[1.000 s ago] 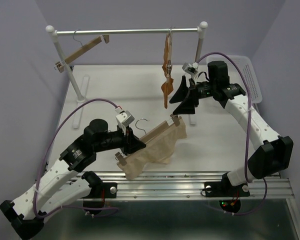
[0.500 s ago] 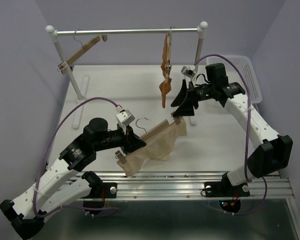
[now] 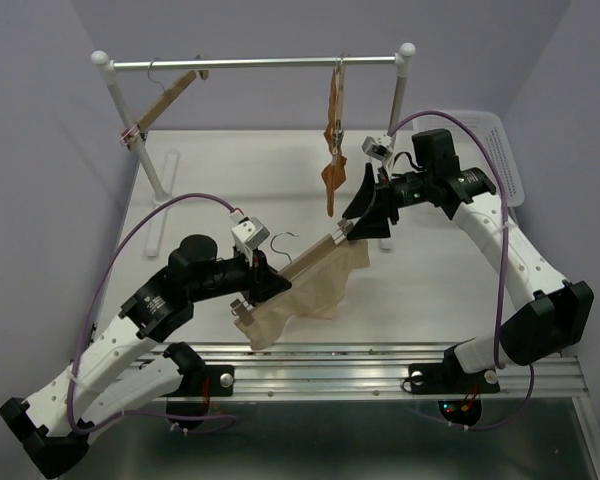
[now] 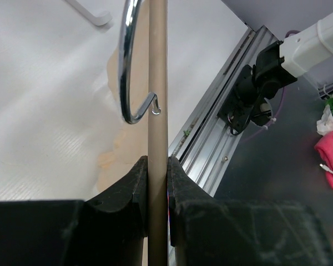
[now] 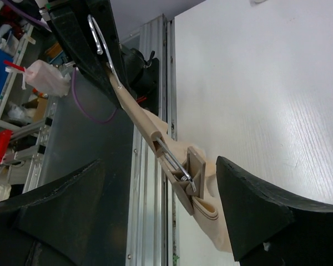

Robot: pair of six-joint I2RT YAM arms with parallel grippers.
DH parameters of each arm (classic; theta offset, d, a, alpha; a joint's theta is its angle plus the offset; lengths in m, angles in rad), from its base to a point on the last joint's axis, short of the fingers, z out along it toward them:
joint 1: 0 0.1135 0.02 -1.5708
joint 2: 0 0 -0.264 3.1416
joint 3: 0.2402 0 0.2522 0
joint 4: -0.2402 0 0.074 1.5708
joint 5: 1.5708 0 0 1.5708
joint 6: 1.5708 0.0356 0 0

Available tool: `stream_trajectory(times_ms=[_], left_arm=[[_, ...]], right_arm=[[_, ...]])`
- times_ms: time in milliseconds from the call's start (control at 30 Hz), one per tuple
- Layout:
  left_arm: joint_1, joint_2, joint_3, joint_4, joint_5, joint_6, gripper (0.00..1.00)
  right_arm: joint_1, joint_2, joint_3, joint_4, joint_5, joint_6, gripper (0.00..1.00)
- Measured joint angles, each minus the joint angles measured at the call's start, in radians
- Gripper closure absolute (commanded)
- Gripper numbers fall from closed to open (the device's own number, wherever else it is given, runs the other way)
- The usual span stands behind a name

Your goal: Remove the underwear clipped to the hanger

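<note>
The hanger (image 3: 300,267) is a light-wood bar with a silver hook (image 3: 283,240), held slanted above the table's front. The beige underwear (image 3: 315,292) hangs from its two end clips and drapes in the air above the table. My left gripper (image 3: 264,281) is shut on the middle of the bar, also seen in the left wrist view (image 4: 157,166) below the hook (image 4: 129,66). My right gripper (image 3: 363,208) is open. Its fingers straddle the hanger's far-end clip (image 5: 191,178), which still pinches the underwear (image 5: 211,213), without touching it.
A clothes rack's rail (image 3: 255,64) spans the back of the table. An empty wooden hanger (image 3: 165,100) hangs at its left, and rust-brown underwear (image 3: 332,140) on another hanger hangs right of centre, close to my right gripper. A white basket (image 3: 502,150) stands at the far right.
My right gripper has moved slightly down in the top view, closing in around the hanger's far clip. The hanger's far end has risen slightly. The empty hanger on the rail has swung.
</note>
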Motion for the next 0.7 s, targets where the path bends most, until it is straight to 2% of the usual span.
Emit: stream_trajectory(times_ms=[467, 600, 667, 700], left_arm=[[0.000, -0.020, 0.000, 0.000, -0.009, -0.011, 1.00], [0.000, -0.023, 0.000, 0.001, 0.001, -0.012, 1.00], [0.000, -0.022, 0.000, 0.000, 0.006, -0.014, 1.00], [0.000, -0.022, 0.000, 0.001, 0.010, -0.015, 1.00]], right_arm=[[0.019, -0.020, -0.010, -0.010, 0.019, -0.017, 0.13], [0.020, -0.020, -0.010, -0.010, 0.021, -0.022, 0.20], [0.024, -0.020, -0.010, -0.010, 0.017, -0.025, 0.29], [0.026, -0.020, -0.010, -0.010, 0.016, -0.028, 0.39]])
